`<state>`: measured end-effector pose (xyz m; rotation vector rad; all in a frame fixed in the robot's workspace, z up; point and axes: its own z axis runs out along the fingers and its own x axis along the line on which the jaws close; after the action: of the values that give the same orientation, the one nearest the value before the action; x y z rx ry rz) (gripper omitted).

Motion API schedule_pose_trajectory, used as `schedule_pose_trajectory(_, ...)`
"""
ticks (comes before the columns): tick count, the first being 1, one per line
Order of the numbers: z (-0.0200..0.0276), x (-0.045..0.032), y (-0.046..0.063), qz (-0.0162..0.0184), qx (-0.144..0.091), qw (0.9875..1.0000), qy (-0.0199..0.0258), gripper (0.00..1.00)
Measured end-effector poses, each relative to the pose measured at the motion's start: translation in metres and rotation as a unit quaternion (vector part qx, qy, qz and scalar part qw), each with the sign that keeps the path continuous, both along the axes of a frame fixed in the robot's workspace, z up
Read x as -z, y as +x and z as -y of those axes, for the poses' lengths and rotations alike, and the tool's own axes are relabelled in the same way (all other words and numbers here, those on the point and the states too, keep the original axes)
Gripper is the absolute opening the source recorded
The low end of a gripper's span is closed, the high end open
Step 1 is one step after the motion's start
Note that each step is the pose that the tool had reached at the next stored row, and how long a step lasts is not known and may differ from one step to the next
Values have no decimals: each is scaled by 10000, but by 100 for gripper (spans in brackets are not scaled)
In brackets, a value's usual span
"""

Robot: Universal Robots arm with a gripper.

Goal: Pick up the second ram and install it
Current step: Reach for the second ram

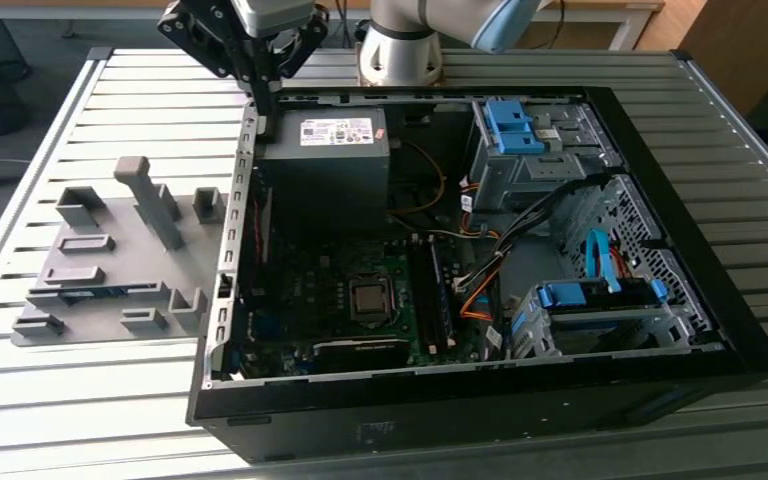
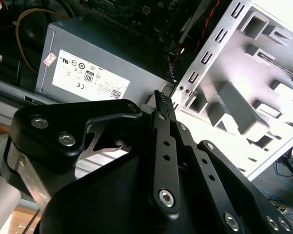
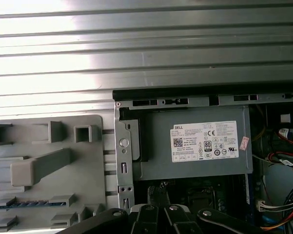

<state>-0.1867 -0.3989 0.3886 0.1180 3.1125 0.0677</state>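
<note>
1. Gray slatted table (image 1: pixel 104 110) in the exterior view, with the open PC case (image 1: pixel 491 415) on it. The gripper (image 1: pixel 267 98) hangs over the case's corner by the power supply (image 1: pixel 324 175).
2. Same view: the second ram (image 1: pixel 91 293) lies in a slot of the holder tray (image 1: pixel 124 262), on the exterior view's left of the case and well apart from the gripper.
3. Second wrist view: fingers (image 2: pixel 161 112) pinched together, nothing between them.
4. First wrist view: the ram's blue edge sits in the tray slot.

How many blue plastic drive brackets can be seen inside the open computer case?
2. One blue bracket stands beside the power supply; the second blue bracket sits lower, toward the exterior view's right. More may be hidden.
</note>
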Motion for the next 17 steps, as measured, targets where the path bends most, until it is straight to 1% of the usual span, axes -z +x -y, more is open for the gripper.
schedule_pose_trajectory(17, 0, 4, -65, 0, 0, 10000, 0, 11)
